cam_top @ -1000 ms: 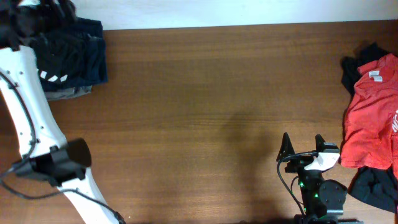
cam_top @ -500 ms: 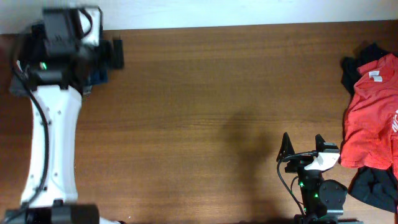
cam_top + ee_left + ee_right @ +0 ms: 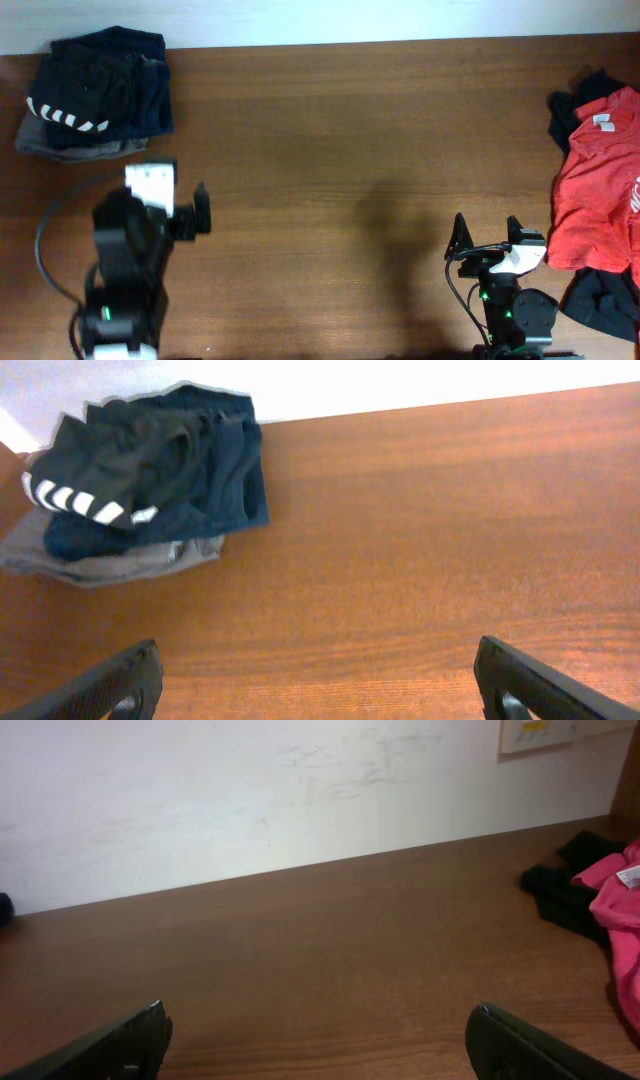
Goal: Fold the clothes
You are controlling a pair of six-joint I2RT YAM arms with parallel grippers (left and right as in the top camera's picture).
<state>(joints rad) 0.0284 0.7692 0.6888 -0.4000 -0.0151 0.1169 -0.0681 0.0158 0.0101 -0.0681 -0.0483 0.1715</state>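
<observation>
A stack of folded dark clothes (image 3: pixel 100 95) lies at the table's back left corner, with a white-striped black piece on top and a grey piece beneath; it also shows in the left wrist view (image 3: pixel 150 475). A crumpled red shirt (image 3: pixel 598 180) lies on black garments (image 3: pixel 605 300) at the right edge; its corner shows in the right wrist view (image 3: pixel 625 890). My left gripper (image 3: pixel 175 212) is open and empty over bare table, in front of the stack. My right gripper (image 3: pixel 488 240) is open and empty near the front edge, left of the red shirt.
The brown wooden table (image 3: pixel 350 150) spans the view, with a white wall (image 3: pixel 250 790) behind its back edge. A small plate (image 3: pixel 540 735) hangs on the wall at the right.
My left arm has pulled back from the folded stack at the back left toward the front of the table, uncovering the stack. The right arm has not moved.
</observation>
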